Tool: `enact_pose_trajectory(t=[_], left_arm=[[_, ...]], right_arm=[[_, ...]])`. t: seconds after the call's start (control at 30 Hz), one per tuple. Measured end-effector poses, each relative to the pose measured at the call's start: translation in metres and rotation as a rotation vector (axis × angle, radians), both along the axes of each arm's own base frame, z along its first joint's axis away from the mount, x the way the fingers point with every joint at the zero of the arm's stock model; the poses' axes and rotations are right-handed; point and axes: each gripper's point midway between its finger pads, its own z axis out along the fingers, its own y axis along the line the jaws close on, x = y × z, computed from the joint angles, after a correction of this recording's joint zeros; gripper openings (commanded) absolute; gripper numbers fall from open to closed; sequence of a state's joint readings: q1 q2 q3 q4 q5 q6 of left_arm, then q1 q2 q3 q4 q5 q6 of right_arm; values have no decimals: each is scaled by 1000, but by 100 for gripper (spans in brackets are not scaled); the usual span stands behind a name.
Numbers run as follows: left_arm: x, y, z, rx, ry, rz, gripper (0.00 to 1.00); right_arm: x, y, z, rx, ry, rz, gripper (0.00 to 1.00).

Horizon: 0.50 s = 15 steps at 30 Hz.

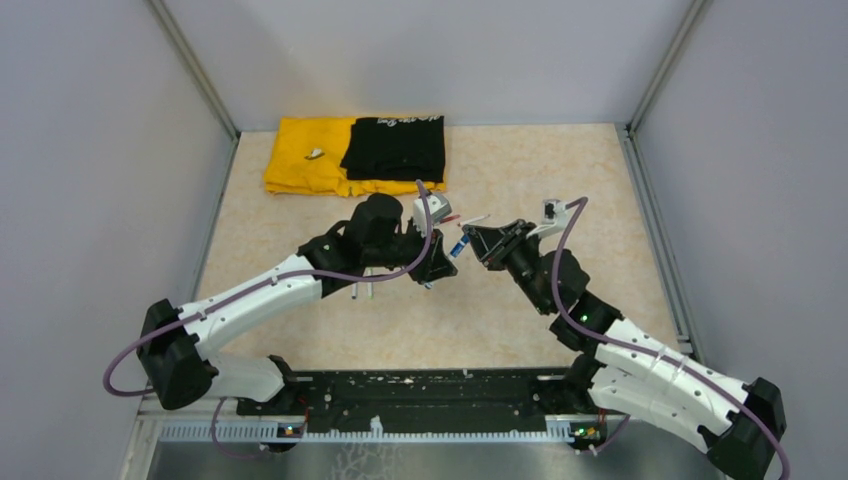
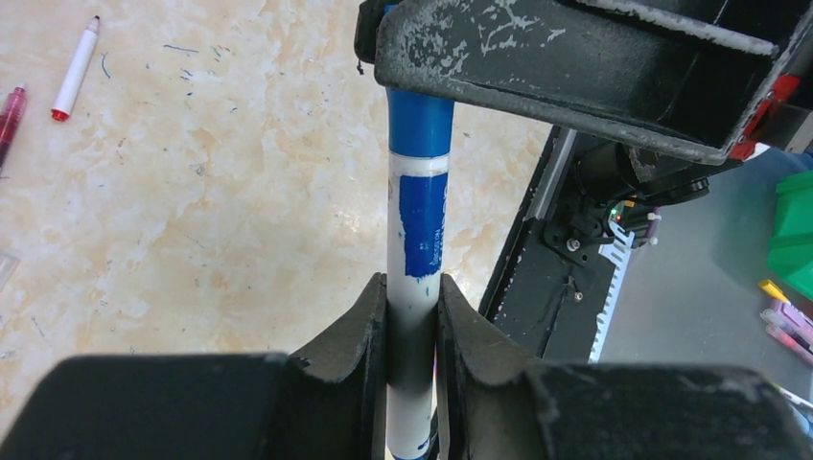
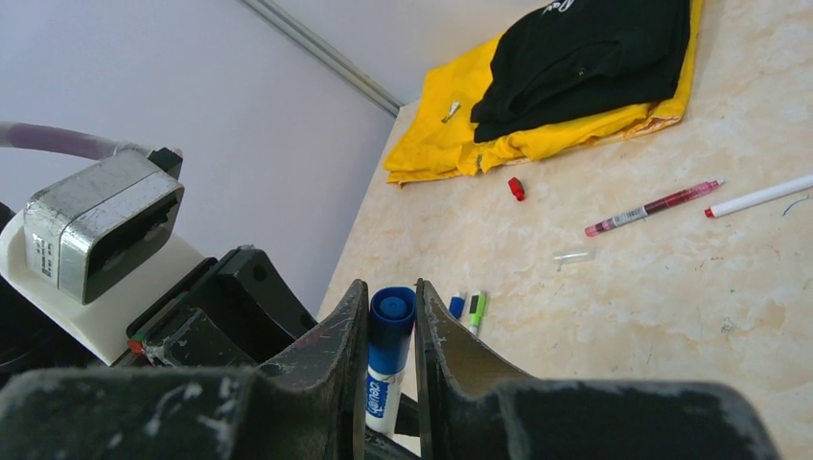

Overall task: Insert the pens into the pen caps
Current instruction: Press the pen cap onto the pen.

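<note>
A white pen (image 2: 415, 316) with a blue label is held in the air over the middle of the table, with my left gripper (image 2: 412, 287) shut on its barrel. Its blue cap (image 3: 391, 321) sits over the pen's end, and my right gripper (image 3: 390, 287) is shut on that cap. In the top view the two grippers face each other with the pen between them. A maroon pen (image 3: 652, 206) and a white pen with a red tip (image 3: 757, 196) lie on the table, with a loose red cap (image 3: 517, 188) near them.
A blue-capped pen (image 3: 458, 305) and a green-capped pen (image 3: 476, 309) lie side by side below the grippers. A clear cap (image 3: 573, 256) lies near the maroon pen. A yellow cloth (image 1: 305, 160) with a black cloth (image 1: 395, 148) on it lies at the back.
</note>
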State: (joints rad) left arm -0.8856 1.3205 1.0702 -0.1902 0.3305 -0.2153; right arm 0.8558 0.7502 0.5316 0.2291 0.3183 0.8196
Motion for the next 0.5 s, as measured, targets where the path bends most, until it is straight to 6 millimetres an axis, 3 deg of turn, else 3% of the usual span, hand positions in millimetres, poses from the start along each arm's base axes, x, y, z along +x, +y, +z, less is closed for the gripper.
enact_pose_trajectory(t=[0.17, 0.5], left_arm=[[-3, -3, 6, -18, -1, -25, 0], [-5, -21, 73, -231, -139, -136, 0]], right_arm=[[-2, -1, 11, -33, -14, -3, 0], [-10, -13, 92, -187, -133, -25, 0]])
